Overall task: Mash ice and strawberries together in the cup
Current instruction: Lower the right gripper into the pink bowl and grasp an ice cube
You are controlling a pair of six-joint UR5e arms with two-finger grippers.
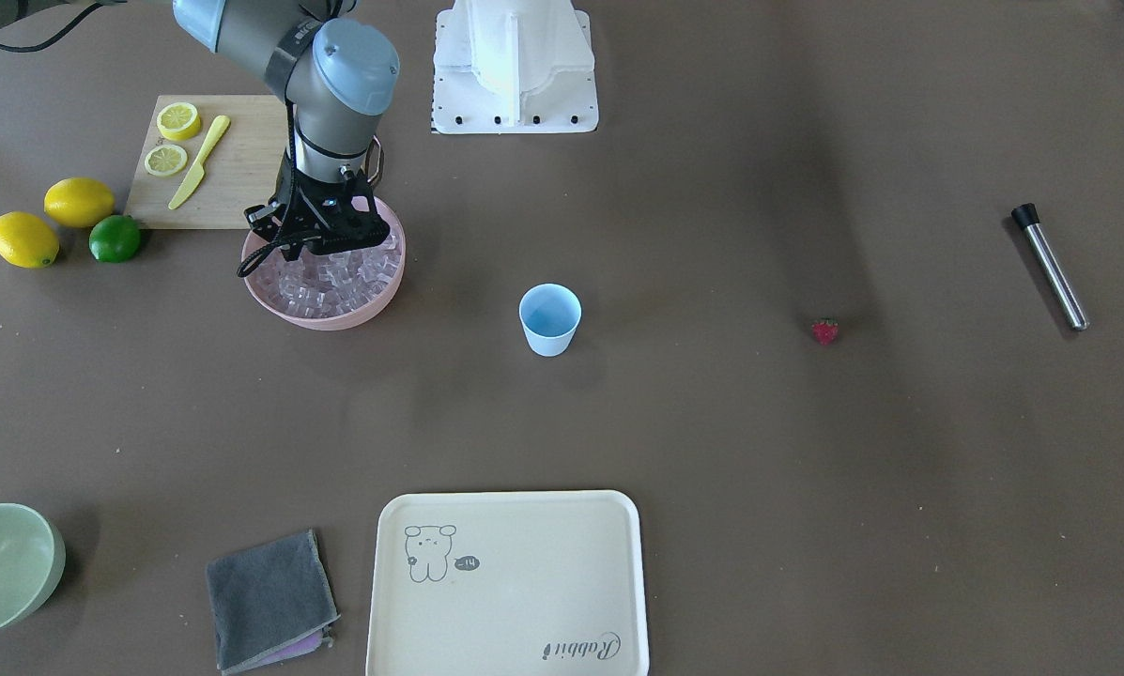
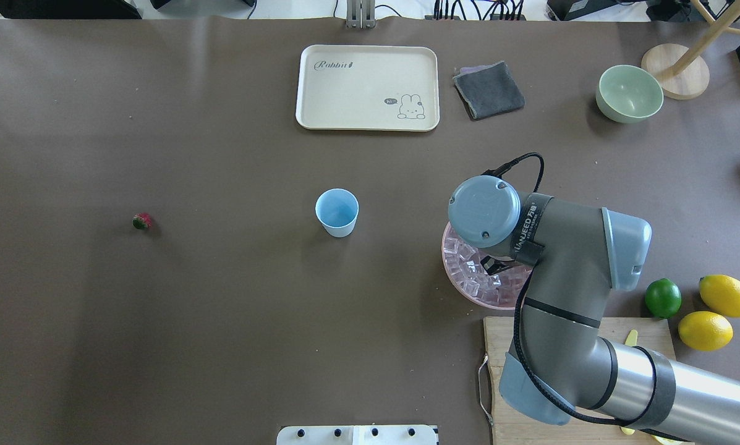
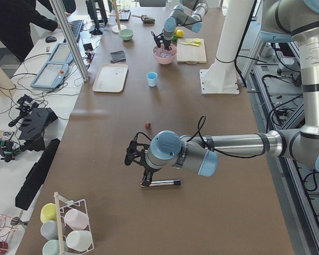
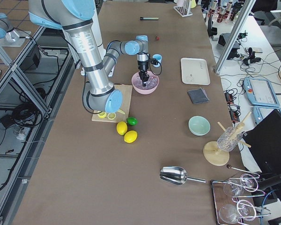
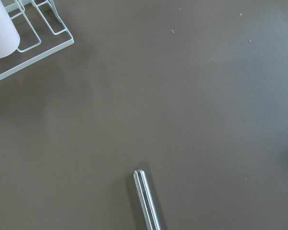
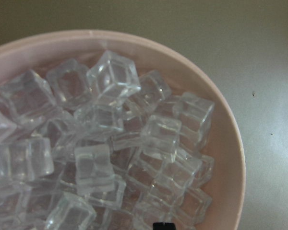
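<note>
The light-blue cup point(image 1: 550, 319) stands upright at mid-table and looks empty. A single red strawberry point(image 1: 824, 330) lies alone on the table, well toward my left side. Ice point(image 6: 105, 143) fills the pink bowl point(image 1: 327, 319). My right gripper point(image 1: 322, 246) hangs low over this bowl, its fingers closed just above the cubes with nothing between them. My left gripper point(image 3: 132, 156) shows only in the exterior left view, beside a steel muddler point(image 1: 1050, 268); it is open.
Behind the pink bowl lies a cutting board point(image 1: 233, 178) with lemon slices and a yellow knife; two lemons and a lime point(image 1: 115, 238) sit beside it. A cream tray point(image 1: 510, 582), grey cloth point(image 1: 269, 599) and green bowl point(image 1: 3, 566) line the far edge. A wire cup rack point(image 5: 24, 38) stands near the muddler.
</note>
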